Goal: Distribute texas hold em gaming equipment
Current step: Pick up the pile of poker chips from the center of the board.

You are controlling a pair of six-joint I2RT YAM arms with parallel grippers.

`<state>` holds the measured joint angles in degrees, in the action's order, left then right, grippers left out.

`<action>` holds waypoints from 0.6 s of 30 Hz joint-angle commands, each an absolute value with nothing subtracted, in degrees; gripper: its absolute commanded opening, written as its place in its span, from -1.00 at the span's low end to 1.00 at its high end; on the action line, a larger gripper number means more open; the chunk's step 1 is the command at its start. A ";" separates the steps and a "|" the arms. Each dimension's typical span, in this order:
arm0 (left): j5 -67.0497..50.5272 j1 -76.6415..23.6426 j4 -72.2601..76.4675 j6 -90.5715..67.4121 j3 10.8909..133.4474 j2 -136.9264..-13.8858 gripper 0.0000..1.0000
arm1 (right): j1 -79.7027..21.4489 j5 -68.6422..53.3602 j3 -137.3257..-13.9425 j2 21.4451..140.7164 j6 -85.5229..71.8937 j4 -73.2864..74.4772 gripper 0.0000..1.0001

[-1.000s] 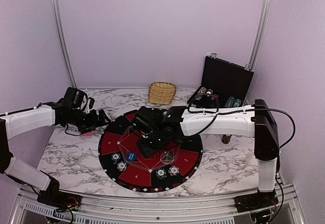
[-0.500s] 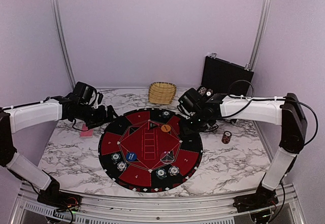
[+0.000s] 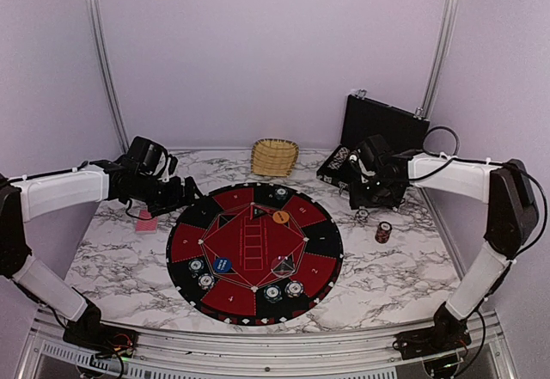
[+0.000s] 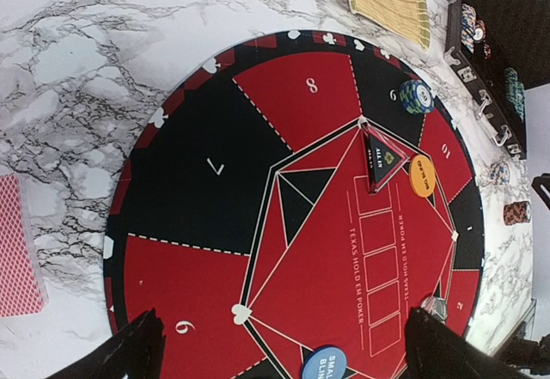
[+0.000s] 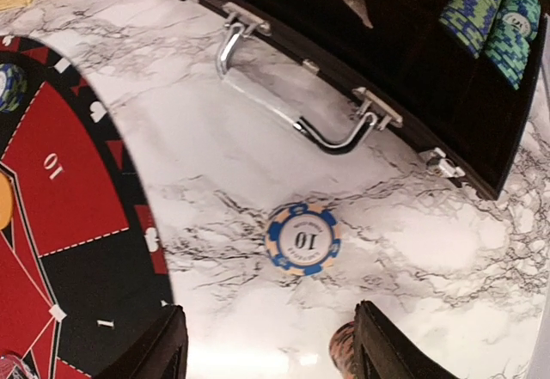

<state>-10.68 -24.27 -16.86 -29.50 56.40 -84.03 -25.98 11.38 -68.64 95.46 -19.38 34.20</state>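
Right gripper (image 5: 268, 317): jaws apart, empty. Blue-and-white round poker chip marked 10 (image 5: 302, 240) lies flat just beyond its fingertips, roughly centred. Left gripper (image 4: 284, 353), spread wide, sits far off.

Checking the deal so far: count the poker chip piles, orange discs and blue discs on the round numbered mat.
Teal-and-white round poker chip piles: 5
Orange round button disc: 1
Blue round button disc: 1
Total: 7
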 commanded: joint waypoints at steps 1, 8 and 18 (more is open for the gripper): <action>-9.92 -24.42 -18.07 -29.27 57.32 -84.02 0.98 | -22.28 10.14 -68.20 94.65 -17.02 31.72 0.30; -9.84 -24.40 -18.11 -29.25 56.96 -83.42 0.98 | -19.63 8.00 -69.16 99.06 -15.19 30.15 0.42; -9.43 -24.43 -18.43 -29.10 56.60 -82.93 0.98 | -18.15 7.16 -73.07 106.62 -13.14 29.80 0.56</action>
<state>-10.17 -24.27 -17.12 -29.47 56.40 -83.99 -19.14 7.68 -68.99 104.55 -14.59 30.81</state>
